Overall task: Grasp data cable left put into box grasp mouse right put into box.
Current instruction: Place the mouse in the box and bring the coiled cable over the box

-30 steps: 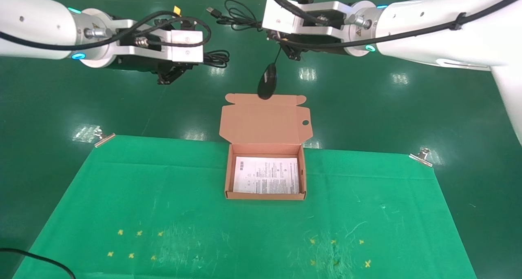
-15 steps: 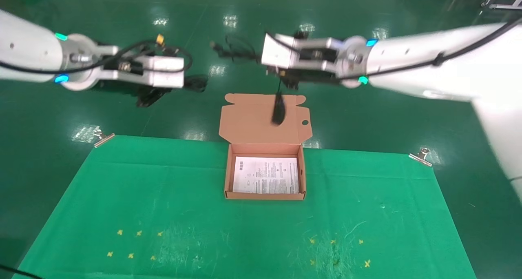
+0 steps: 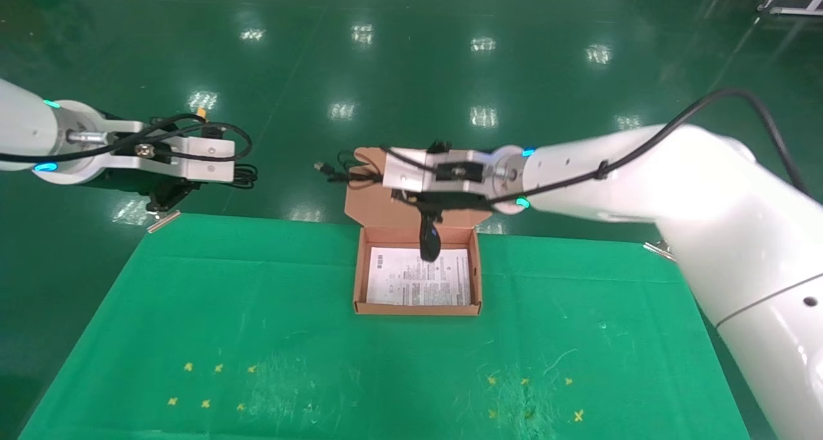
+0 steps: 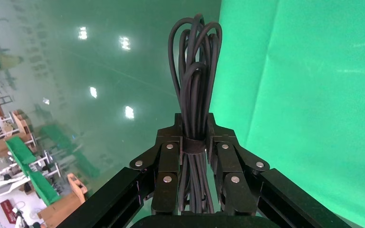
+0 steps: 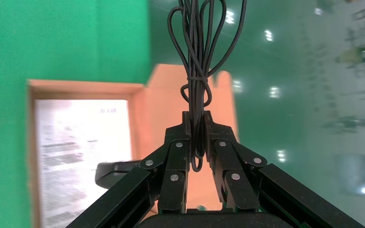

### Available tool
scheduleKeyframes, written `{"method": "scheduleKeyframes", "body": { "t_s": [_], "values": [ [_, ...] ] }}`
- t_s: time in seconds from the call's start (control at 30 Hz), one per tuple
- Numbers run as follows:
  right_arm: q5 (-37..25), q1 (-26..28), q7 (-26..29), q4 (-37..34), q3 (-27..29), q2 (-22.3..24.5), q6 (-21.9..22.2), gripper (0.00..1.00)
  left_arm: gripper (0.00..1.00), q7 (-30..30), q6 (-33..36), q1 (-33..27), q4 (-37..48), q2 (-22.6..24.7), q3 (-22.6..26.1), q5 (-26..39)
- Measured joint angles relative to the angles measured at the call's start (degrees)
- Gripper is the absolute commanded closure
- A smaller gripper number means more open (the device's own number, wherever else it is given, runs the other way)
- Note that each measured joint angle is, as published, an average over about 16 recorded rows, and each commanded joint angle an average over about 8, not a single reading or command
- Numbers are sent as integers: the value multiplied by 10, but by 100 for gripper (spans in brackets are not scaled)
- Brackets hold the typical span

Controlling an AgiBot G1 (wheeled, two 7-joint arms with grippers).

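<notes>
The orange-brown box (image 3: 416, 309) lies open on the cloth, its lid (image 3: 363, 202) leaning back and a white printed sheet (image 3: 411, 285) inside. My right gripper (image 3: 421, 203) is above the box's far edge, shut on the mouse's bundled cord (image 5: 197, 71). The black mouse (image 3: 429, 242) hangs from that cord over the sheet, and also shows in the right wrist view (image 5: 116, 171). The cord's USB plug (image 3: 319, 166) sticks out to the left. My left gripper (image 3: 166, 199) is off the cloth's far left corner, shut on the data cable (image 4: 195, 71), whose loops show in the head view (image 3: 245, 173).
A green cloth (image 3: 257, 311) covers the table, held by metal clips at its far left corner (image 3: 164, 219) and far right corner (image 3: 661, 249). Small yellow crosses (image 3: 212, 385) mark the near cloth. Shiny green floor lies beyond the table.
My right arm has come toward me and down, bringing the hanging mouse from beyond the lid to over the open box. My left arm has moved left and nearer with the cable.
</notes>
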Motion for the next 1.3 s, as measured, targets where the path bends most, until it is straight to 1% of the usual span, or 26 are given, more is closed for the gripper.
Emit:
{"method": "scheduleKeyframes", "body": {
  "t_s": [0.33,0.63,0.67,0.9,0.93,1.3],
  "values": [
    [60,-22,42,-26,-64,-7,26,100,100,-9,8,1,-8,-3,2,6],
    [99,-24,90,-74,-125,-7,58,100,100,-9,8,1,-9,-4,2,7],
    [102,-24,94,-80,-131,-7,61,95,100,-9,8,1,-9,-4,2,7],
    [117,-19,109,-104,-160,-6,72,7,100,-9,9,1,-9,-4,2,7],
    [119,-19,110,-104,-162,-5,73,0,100,-9,9,1,-9,-4,2,7],
    [126,-19,115,-90,-174,11,78,0,100,-10,-2,9,-5,7,2,1]
  ]
}}
